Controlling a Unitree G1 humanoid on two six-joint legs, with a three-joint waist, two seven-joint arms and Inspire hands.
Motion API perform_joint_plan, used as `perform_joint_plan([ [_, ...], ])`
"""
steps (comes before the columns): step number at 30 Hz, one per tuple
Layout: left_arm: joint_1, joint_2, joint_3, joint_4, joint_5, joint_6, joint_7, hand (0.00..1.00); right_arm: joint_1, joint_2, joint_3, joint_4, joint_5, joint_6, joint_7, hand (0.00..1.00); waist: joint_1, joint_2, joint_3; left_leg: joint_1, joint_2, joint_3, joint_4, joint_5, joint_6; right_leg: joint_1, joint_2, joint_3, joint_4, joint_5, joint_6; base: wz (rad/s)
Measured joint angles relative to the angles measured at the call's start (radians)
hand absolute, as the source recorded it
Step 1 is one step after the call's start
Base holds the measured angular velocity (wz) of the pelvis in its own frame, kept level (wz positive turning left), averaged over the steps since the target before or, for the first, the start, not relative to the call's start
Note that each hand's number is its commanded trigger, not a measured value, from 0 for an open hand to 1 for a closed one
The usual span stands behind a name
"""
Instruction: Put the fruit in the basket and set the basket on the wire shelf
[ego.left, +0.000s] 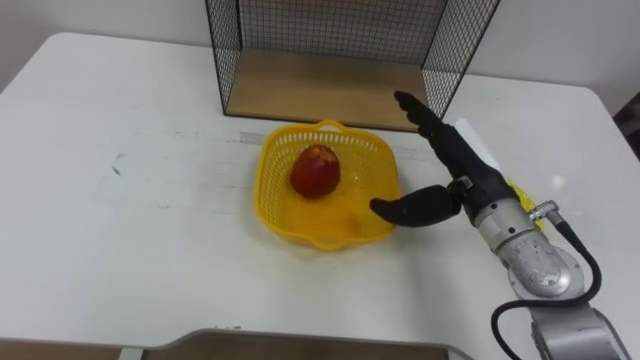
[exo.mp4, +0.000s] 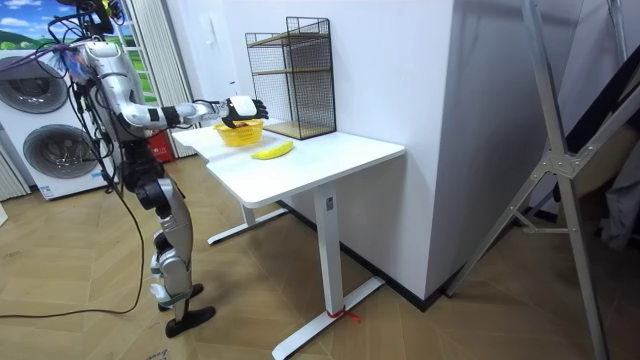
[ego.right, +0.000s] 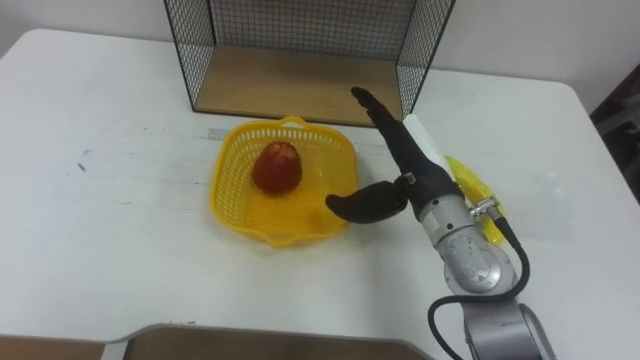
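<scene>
A yellow plastic basket sits on the white table, just in front of the wire shelf. A red apple lies inside the basket. My right hand is open at the basket's right side. Its fingers reach straight toward the shelf's right front corner, and its thumb points at the basket rim. A banana lies on the table to the right, mostly hidden behind that hand and wrist. In the room view the banana lies nearer the table's front edge than the basket.
The wire shelf has mesh walls, an open front and a wooden bottom board. I stand at the table's long side on the room view's left. Washing machines stand behind me. A grey edge crosses the bottom of the eye view.
</scene>
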Motion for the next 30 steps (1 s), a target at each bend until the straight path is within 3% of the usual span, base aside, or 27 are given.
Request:
perform_joint_plan([
  [16, 0.001, 0.000, 0.001, 0.000, 0.000, 0.001, 0.000, 0.00, 0.000, 0.000, 0.000, 0.000, 0.001, 0.000, 0.000, 0.00, 0.000, 0.001, -0.0014, 0.003, 0.001, 0.001, 0.000, 0.000, 0.000, 0.002, 0.000, -0.002, 0.004, 0.000, 0.000, 0.00],
  [26, 0.006, -0.002, -0.007, 0.002, -0.001, -0.001, 0.000, 0.00, 0.000, 0.001, -0.016, 0.001, 0.013, -0.002, -0.024, 0.00, -0.012, 0.024, -0.0006, 0.006, 0.000, 0.000, 0.001, 0.000, 0.000, 0.004, 0.000, -0.003, 0.005, 0.000, 0.000, 0.00],
  [30, 0.017, -0.007, -0.005, 0.005, -0.001, -0.002, 0.000, 0.00, 0.000, 0.003, -0.053, 0.001, 0.031, -0.006, -0.066, 0.00, -0.028, 0.025, -0.0010, 0.006, 0.000, 0.002, 0.002, 0.000, 0.000, 0.001, 0.000, -0.001, 0.002, 0.000, 0.000, 0.00],
])
